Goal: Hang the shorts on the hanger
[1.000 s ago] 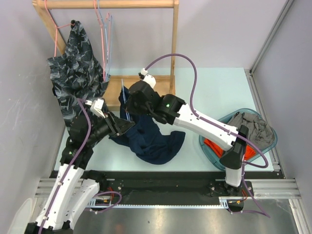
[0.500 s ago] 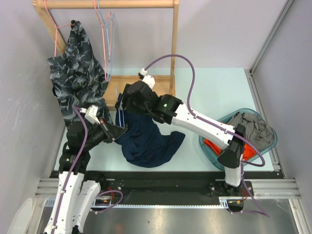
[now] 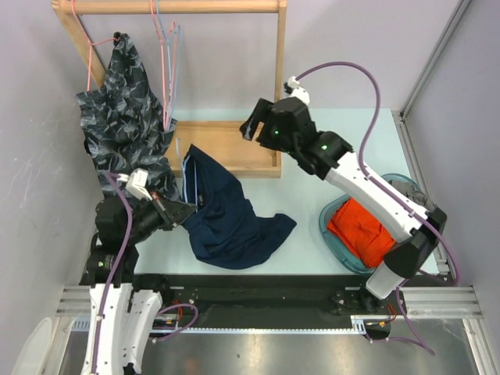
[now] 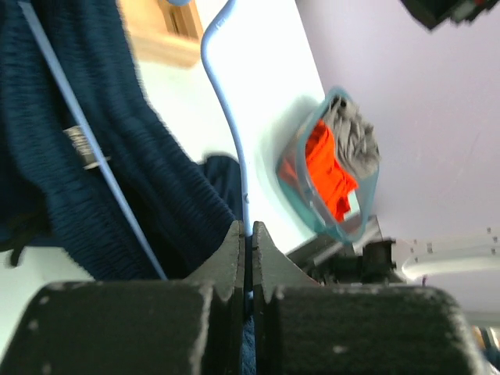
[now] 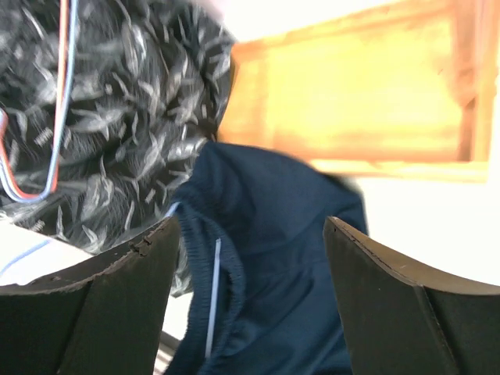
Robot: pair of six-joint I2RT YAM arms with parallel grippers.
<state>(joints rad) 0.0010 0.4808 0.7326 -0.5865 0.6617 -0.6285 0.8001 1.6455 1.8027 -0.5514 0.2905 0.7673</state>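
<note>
Tool, left: the left gripper has its jaws pressed fully together, pinching the wire of the thin light-blue triangular clothes hanger. It holds nothing else.
Tool, right: the right gripper has its fingers spread wide with nothing between them. It is raised clear of the cloth and touches nothing.
Shorts, location: the plain dark navy-blue fabric shorts hang from the hanger directly ahead of the left fingertips, and below and ahead of the open right jaws.
Hanger, location: one arm runs straight out from the left fingertips to a rounded shoulder. A second bar crosses the ribbed waistband just beside the small white label. Whether that bar passes through a leg opening cannot be told.
Shorts, handling: judged light, limp and non-fragile. The cloth will sag and can slide along smooth wire. The elastic waistband is its firmest part.
Shorts, hold point: take the waistband edge nearest the right gripper, beside the blue wire, and pinch fabric only.
Hanger, handling: judged thin, springy and slick. Held at a single point, it may pivot under the cloth's weight.
Surroundings: a dark leaf-print garment hangs left of the right fingers. A wooden rack base lies beyond the shorts. A teal basket holding an orange garment sits far beyond the left fingertips.
</note>
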